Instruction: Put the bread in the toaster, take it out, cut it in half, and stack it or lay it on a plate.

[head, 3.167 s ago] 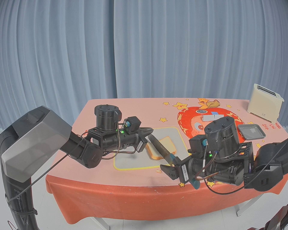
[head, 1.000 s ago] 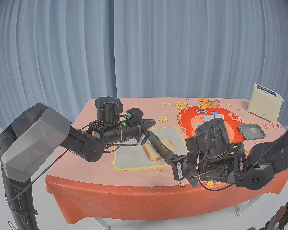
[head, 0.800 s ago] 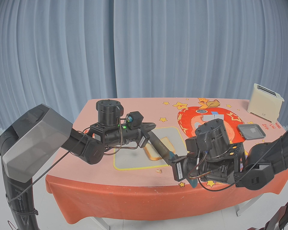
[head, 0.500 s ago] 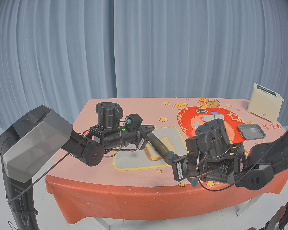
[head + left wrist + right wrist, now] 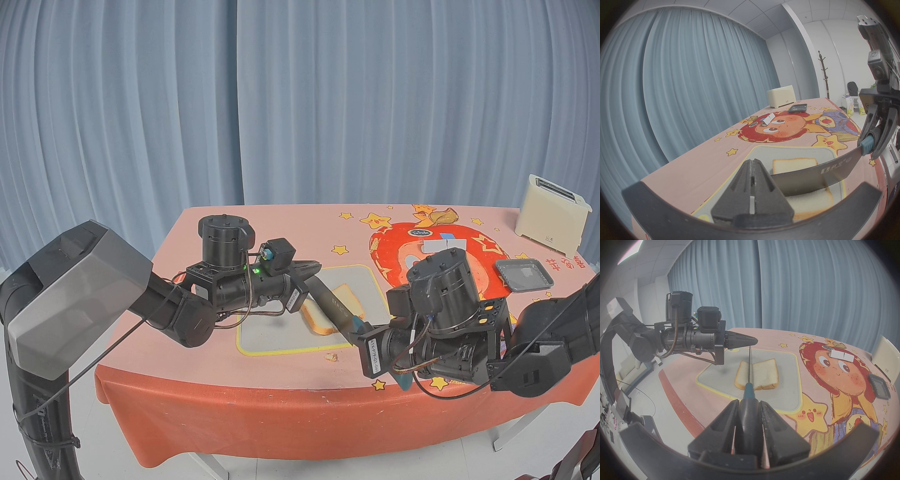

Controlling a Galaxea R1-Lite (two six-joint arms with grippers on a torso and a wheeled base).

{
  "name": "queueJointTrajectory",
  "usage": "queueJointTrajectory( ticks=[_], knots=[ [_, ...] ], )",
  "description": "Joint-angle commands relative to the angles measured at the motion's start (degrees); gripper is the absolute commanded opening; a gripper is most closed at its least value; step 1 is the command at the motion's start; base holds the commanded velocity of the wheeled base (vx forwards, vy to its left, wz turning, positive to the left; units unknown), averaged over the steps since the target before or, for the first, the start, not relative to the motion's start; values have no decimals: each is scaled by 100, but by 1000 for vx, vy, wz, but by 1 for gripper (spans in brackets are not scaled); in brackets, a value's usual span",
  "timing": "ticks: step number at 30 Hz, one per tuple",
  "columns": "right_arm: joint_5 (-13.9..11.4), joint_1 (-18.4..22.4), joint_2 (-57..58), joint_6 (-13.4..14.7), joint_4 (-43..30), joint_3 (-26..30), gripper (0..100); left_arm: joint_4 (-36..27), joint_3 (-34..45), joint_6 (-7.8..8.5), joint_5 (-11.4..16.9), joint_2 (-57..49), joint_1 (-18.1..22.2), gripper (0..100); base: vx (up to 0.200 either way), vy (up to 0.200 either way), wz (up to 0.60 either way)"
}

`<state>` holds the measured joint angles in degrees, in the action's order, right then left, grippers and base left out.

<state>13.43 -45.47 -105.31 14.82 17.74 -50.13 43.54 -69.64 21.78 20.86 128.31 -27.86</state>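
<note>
The left arm is stretching low over the worktop (image 5: 281,225), its left hand (image 5: 310,270) pinched together on nothing, hovering just beside the tip of the knife (image 5: 330,303). The pale bread slice (image 5: 350,295) is lying flat on the grey cutting mat (image 5: 275,328), the blade standing edge-down across its middle. The right hand (image 5: 360,334) is clamping the teal handle. Well apart on the right, a dark tray (image 5: 524,274) and the cream toaster (image 5: 552,214) are sitting.
</note>
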Motion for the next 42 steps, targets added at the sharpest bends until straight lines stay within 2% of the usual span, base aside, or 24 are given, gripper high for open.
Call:
queueJointTrajectory(
  ticks=[1, 20, 27, 42],
  knots=[
    [1, 3, -33, 12, 2, 47, 0, -30, -84, -8, 15, 19, -1, 0, 0, 0, 0],
    [54, -23, 37, -41, 2, 56, 0, -21, -40, -8, 15, -25, 8, 0, 0, 0, 0],
    [54, -58, 2, -41, 2, 56, 0, -13, 12, -25, 208, -122, 26, 0, 0, 0, 0],
    [54, -50, 46, -50, 2, 73, 0, -4, 127, -16, 208, -43, 35, 0, 0, 0, 0]
  ],
)
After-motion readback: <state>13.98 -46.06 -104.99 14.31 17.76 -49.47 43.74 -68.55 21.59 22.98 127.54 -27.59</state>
